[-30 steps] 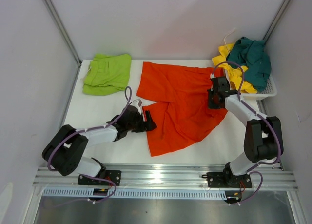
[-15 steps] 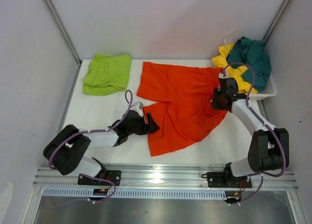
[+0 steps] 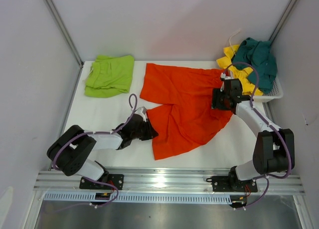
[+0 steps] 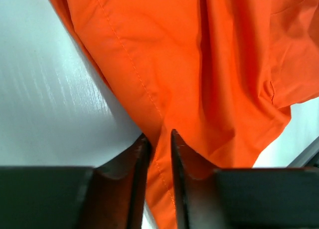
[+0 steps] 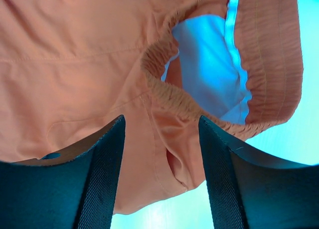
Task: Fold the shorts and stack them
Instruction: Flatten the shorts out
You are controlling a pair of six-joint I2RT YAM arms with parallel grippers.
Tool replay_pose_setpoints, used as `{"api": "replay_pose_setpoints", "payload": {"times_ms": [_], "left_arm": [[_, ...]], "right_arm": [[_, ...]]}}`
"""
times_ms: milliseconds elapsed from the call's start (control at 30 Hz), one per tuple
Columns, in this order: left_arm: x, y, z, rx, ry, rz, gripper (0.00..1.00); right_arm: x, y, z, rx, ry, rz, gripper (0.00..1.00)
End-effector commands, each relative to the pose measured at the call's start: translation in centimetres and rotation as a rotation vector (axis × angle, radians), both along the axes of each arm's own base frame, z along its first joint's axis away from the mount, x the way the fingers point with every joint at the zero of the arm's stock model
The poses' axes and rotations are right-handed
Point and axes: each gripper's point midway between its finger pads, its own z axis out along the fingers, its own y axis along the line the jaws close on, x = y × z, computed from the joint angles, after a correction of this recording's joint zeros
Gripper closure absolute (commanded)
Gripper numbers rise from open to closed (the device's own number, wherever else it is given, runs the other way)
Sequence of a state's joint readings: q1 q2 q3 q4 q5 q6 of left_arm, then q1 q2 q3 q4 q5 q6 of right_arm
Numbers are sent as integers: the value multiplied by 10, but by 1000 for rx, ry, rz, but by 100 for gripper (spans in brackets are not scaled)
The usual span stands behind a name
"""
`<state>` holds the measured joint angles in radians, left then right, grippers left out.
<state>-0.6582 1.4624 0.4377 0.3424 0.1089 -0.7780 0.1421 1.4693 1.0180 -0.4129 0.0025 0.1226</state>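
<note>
Where the top external view looks down, soft orange cloth shorts are recorded spread flat at the middle of a white table. A folded lime green pair of shorts is listed at the far left corner, well apart from them. A white plastic mesh basket is noted at the far right, holding crumpled yellow shorts with dark teal shorts on top. The left gripper is set at the near left edge of one orange leg. The right gripper is set over the right end of the waistband.

Left wrist view: the orange cloth shorts are seen lying on the white table. The fingers are drawn narrow, with the stitched hem caught between them.

Right wrist view: the gathered elastic waistband of the orange cloth shorts is shown beneath the fingers, which are spread wide apart.
</note>
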Motion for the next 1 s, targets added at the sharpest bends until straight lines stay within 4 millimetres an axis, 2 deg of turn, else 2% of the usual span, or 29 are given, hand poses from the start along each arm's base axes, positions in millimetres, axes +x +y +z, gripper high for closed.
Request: {"api": "replay_pose_setpoints", "payload": {"times_ms": [0,133,333,400,500,533,600,633,700,733,800,833,867,900,967], "left_arm": [[-3,1,-7,38,20,-12,75],[4,-2,-2,43,5,-13,85],[10,-3,4,52,-11,-19,100],[12,-2,6,51,-15,-15,100],[19,7,10,49,-20,2,100],[20,10,11,55,-23,3,100],[24,14,17,53,-38,10,100],[26,21,18,64,-42,23,100],[30,27,25,64,-59,34,100],[34,34,26,73,-62,48,100],[37,42,30,72,-68,58,100],[41,51,32,74,-74,74,100],[44,55,34,73,-76,78,100],[45,58,35,67,-73,75,100],[54,70,40,78,-82,91,100]], "right_arm": [[33,4,32,-18,-127,45,37],[42,6,26,-47,-116,79,36],[39,7,-14,-97,-12,92,37],[35,9,-23,-98,13,99,40],[30,14,-31,-107,40,111,52],[28,13,-32,-112,48,106,64],[24,9,-30,-118,49,68,80],[23,4,-30,-113,50,43,100],[15,1,-31,-62,59,2,100],[13,-2,-25,-33,43,-14,100],[3,-17,-29,25,55,-68,100],[-1,-15,-22,81,39,-75,100],[-3,-23,-21,105,34,-105,100],[-13,-26,-28,122,56,-121,100],[-21,-29,-24,171,50,-159,100]]}}
